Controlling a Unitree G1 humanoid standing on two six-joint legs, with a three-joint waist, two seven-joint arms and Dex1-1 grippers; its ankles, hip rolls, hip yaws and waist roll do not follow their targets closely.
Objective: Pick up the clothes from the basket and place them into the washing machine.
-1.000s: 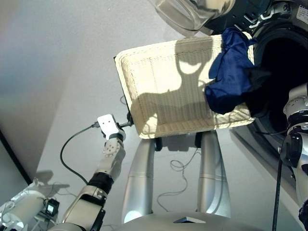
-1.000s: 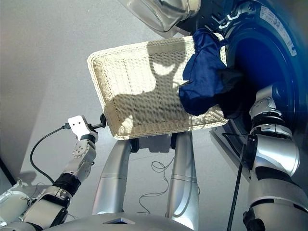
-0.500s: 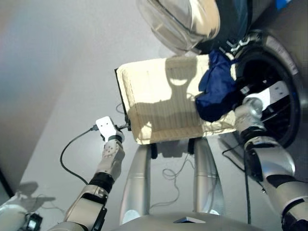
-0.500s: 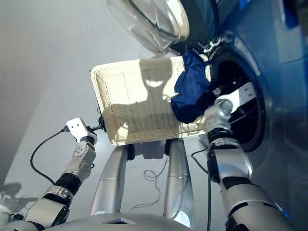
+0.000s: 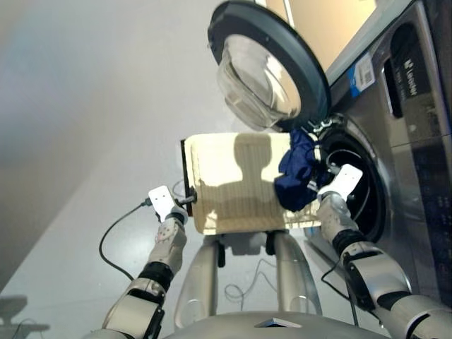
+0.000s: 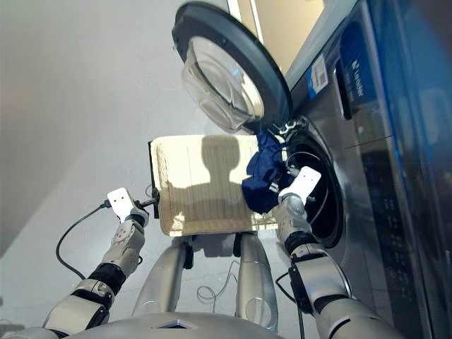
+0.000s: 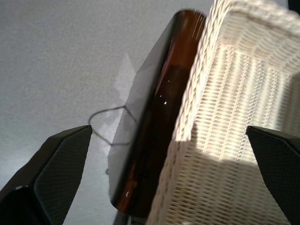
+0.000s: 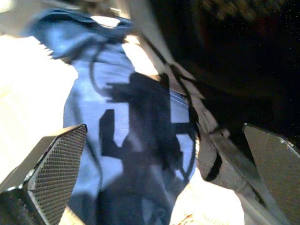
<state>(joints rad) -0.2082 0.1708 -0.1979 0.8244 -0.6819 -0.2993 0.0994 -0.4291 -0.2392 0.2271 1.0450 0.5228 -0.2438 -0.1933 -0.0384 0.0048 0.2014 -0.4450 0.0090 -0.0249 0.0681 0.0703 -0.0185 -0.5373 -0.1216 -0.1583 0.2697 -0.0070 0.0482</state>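
Observation:
The cream wicker basket (image 5: 226, 191) stands in front of the washing machine (image 5: 417, 141), beside its dark round port (image 5: 357, 176). The glass door (image 5: 272, 67) is swung open above the basket. A navy garment (image 5: 293, 169) is heaped on the basket's right edge, against the port's lip. My right gripper (image 5: 319, 192) is just beside it, open (image 8: 164, 126), with the navy cloth (image 8: 136, 140) right ahead of the fingers and the dark drum beyond. At the basket's left corner my left gripper (image 5: 188, 198) is open (image 7: 168, 129) and holds nothing. No orange-red garment shows.
A dark glossy board (image 7: 159, 122) lies against the basket's left side. A black cable (image 5: 113, 233) loops over the pale grey floor from my left wrist, and thin wires (image 5: 247, 282) lie under the basket. The machine's front panel (image 5: 431, 212) closes off the right.
The camera has tilted up, bringing the whole door and machine front into view. My right gripper has come out from the port to the navy garment. The left arm stays at the basket's corner.

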